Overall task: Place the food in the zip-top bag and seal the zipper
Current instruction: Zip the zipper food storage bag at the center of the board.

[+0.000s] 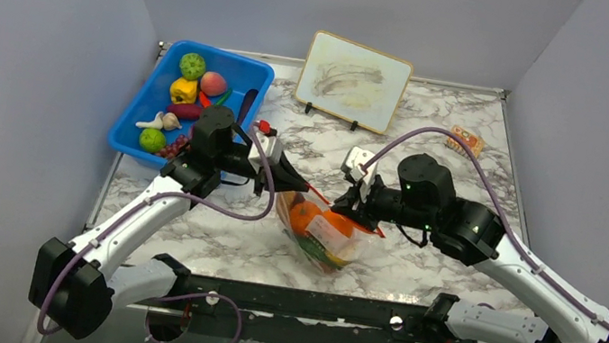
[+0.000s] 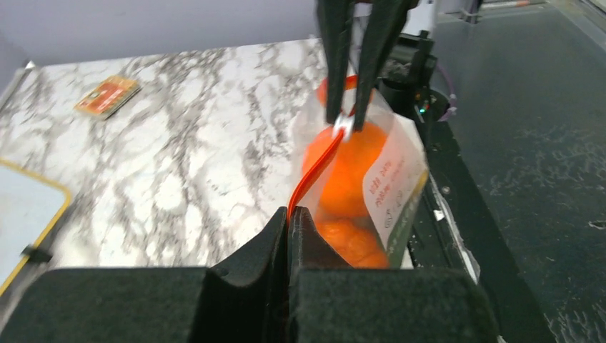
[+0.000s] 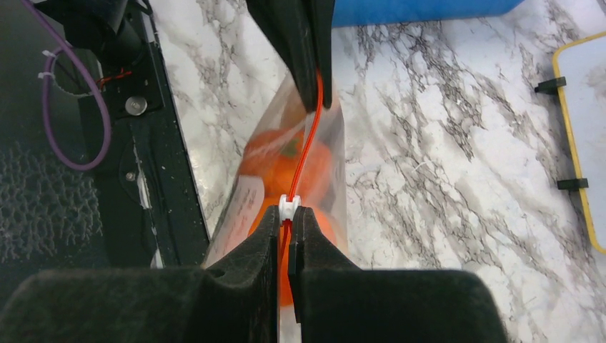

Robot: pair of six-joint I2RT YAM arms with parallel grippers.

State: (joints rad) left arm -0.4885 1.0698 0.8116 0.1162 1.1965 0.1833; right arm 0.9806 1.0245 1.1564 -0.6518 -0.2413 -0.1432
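Just below centre in the top view, the zip-top bag sits between both grippers, with oranges showing through its clear wall. The left gripper is pinched tight on the left end of the zipper. The right gripper is clamped on the white slider tab of the same strip. Further back, at upper left, more food lies in the blue bin.

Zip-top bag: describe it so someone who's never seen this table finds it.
On the marble table, look between the left gripper and right gripper. The zip-top bag is the clear pouch of orange fruit they pinch by its orange-red zipper, unlike the rigid blue bin.
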